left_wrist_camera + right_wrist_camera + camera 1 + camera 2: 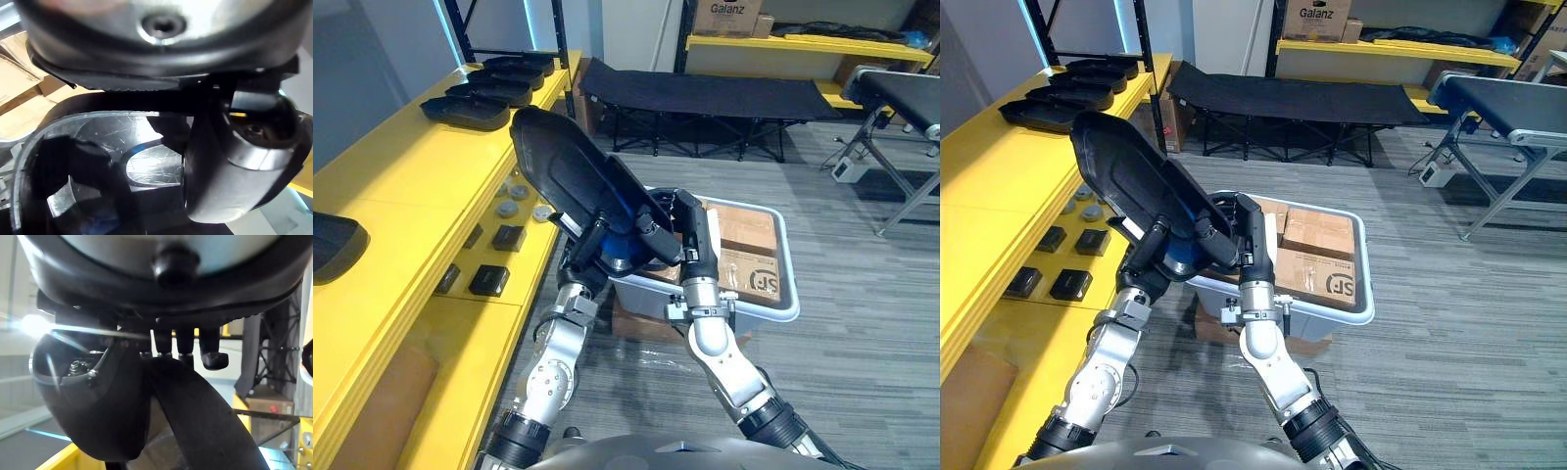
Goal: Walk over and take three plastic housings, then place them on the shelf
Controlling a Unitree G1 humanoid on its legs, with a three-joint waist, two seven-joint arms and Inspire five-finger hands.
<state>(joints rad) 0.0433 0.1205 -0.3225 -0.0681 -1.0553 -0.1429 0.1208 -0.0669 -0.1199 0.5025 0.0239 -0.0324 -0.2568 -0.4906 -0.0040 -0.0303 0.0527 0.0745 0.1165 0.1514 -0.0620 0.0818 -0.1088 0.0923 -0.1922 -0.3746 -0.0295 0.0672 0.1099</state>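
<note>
Housing (558, 166): black, tilted, raised just left of grey bin (785, 294).
Left hand (590, 251): under housing's near end; gripping it.
Right hand (696, 233): curled round housing's near-right edge.

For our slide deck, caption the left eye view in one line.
Left hand and right hand hold a glossy black plastic housing beside the yellow shelf.

A long shelf (401, 176) runs along the left side. A row of housings (489, 88) lies on its far end, and one more housing (333, 245) lies nearer, at the left edge. Small parts (489, 279) sit on its lower step. A bin (788, 294) stands on the floor in the middle, with boxes (744, 230) in it. A cot (705, 96) stands behind the bin. The left hand (590, 253) and right hand (690, 230) hold a housing between the shelf and the bin.
</note>
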